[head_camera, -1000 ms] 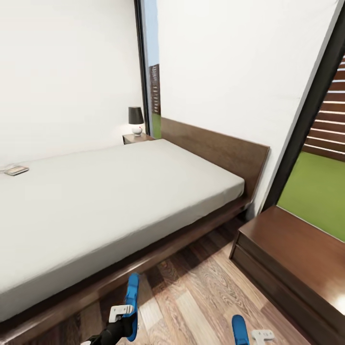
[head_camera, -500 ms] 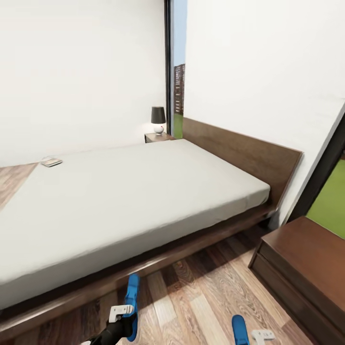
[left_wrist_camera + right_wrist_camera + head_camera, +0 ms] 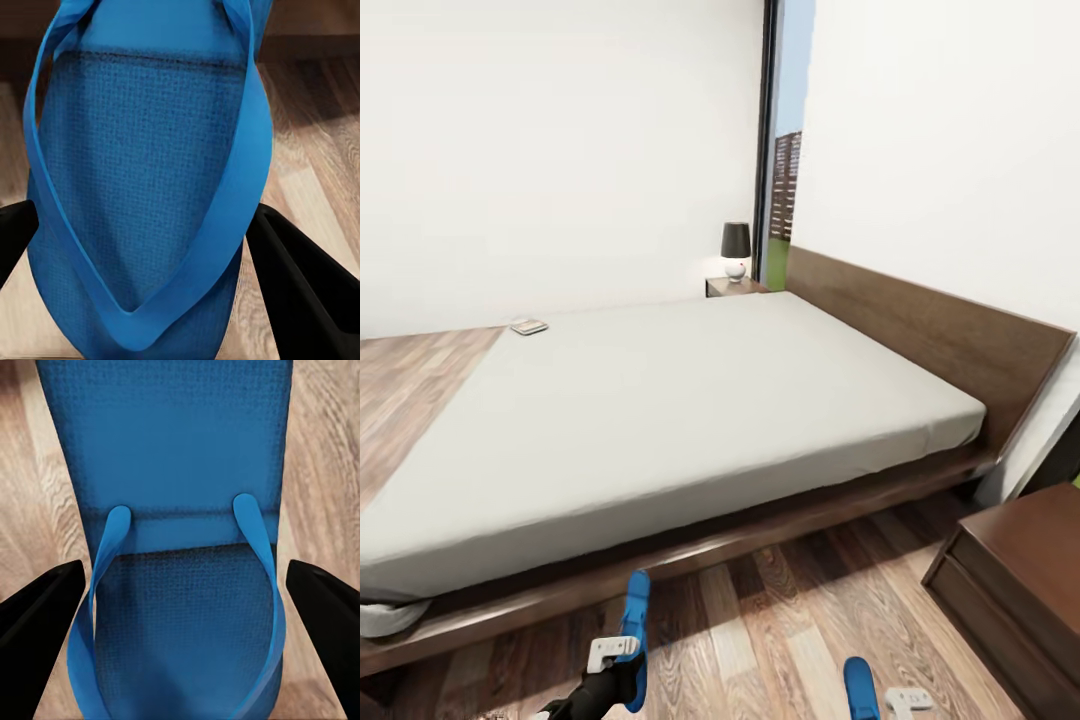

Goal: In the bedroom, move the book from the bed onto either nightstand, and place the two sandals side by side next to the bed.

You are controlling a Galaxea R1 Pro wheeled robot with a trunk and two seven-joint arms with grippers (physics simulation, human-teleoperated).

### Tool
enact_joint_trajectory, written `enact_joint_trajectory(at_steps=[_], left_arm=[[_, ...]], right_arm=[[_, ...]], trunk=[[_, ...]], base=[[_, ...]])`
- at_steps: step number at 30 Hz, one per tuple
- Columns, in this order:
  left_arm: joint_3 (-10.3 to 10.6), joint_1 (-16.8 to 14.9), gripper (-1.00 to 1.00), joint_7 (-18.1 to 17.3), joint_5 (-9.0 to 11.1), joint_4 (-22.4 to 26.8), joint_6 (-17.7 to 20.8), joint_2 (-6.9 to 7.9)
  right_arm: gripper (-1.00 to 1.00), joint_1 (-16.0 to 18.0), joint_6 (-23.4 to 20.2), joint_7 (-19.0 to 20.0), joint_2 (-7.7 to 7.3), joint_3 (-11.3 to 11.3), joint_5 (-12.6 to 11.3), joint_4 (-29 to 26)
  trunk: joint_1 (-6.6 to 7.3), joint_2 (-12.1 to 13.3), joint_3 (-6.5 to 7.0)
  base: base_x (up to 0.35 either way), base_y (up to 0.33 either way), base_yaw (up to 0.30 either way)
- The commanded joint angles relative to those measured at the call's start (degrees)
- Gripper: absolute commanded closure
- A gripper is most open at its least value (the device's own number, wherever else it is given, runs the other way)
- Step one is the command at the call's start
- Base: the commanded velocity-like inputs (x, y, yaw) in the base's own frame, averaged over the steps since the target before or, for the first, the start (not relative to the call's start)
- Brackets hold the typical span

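Observation:
Both blue sandals hang over the wood floor in front of the bed (image 3: pixel 660 400). My left gripper (image 3: pixel 618 668) is shut on one sandal (image 3: pixel 637 620); in the left wrist view its black fingers (image 3: pixel 300 277) press both sides of the blue sole (image 3: pixel 142 150). My right gripper (image 3: pixel 882 700) is shut on the other sandal (image 3: pixel 859 685), whose sole (image 3: pixel 180 450) sits between the dark fingers (image 3: pixel 37 619). The book (image 3: pixel 528 326) lies at the bed's far left corner. One nightstand (image 3: pixel 732 286) stands beyond the bed by the headboard, another nightstand (image 3: pixel 1025 560) at the near right.
A small black-shaded lamp (image 3: pixel 736 248) stands on the far nightstand. The dark headboard (image 3: pixel 930 330) runs along the white right wall. A tall window strip (image 3: pixel 784 150) shows behind the lamp. Wood-plank floor (image 3: pixel 780 620) stretches between me and the bed frame, and also left of the bed.
The camera has swung to the left, so the bed, lamp and near nightstand sit further right in the picture. Both grippers hold their sandals in the same spot of the view.

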State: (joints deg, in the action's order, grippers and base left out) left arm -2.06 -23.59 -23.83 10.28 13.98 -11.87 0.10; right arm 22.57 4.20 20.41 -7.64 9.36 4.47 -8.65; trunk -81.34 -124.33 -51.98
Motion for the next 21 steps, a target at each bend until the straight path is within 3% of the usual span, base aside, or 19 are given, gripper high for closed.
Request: enact_joint_trajectory(at_steps=[1,12,16,21], left_arm=[[-0.22,-0.06,1.00,-0.43,0.35,-0.09,0.00,-0.01],[-0.22,-0.06,1.00,-0.43,0.40,-0.37,0.00,-0.01],[-0.22,-0.06,1.00,-0.43,0.38,-5.50,-0.71,0.03],[-0.31,0.04,1.00,-0.36,0.47,-11.12,-4.20,0.22]], right_arm=[[1.00,0.02,0.19,0.33,0.00,0.48,0.45,0.04],[1.00,0.02,0.25,0.54,-0.02,0.52,0.45,0.04],[1.00,0.02,0.20,0.59,-0.08,0.64,0.45,0.04],[1.00,0.02,0.20,0.59,-0.09,0.58,0.45,0.04]], trunk=[[0.01,-0.02,-0.05],[0.01,-0.02,-0.05],[0.01,-0.02,-0.05],[0.01,-0.02,-0.05]], base=[[0.000,0.000,0.287],[0.000,0.000,0.287],[0.000,0.000,0.287],[0.000,0.000,0.287]])
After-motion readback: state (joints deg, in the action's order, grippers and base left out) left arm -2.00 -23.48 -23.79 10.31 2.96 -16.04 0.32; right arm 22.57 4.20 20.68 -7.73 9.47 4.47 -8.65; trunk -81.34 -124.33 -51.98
